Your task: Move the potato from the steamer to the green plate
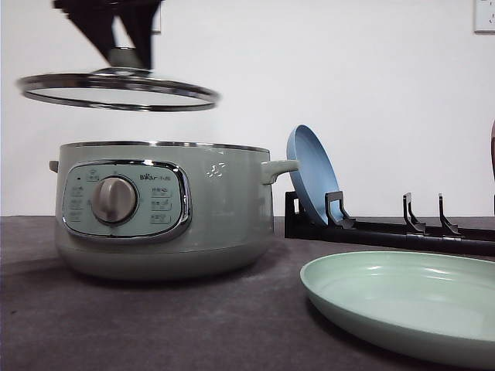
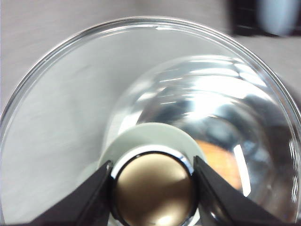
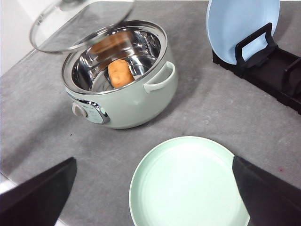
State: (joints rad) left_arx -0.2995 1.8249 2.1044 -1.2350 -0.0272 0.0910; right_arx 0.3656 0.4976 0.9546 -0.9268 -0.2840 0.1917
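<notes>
A blue plate (image 3: 242, 28) is standing upright in a black rack (image 3: 273, 70) toward the table's (image 3: 211, 108) far right edge. My left hand (image 2: 153, 186) is gripping the knob (image 2: 154, 190) of the glass lid (image 1: 117, 90), holding it above the steamer (image 1: 166, 209). The potato (image 3: 120, 73) is lying inside the open pot. My right hand (image 3: 153, 188) is hovering wide open, empty, over the green plate (image 3: 188, 183) near the table's front edge.

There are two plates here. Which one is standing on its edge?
The blue plate: it stands upright, leaning in the black rack behind the steamer. The green plate lies flat on the table, empty.
</notes>
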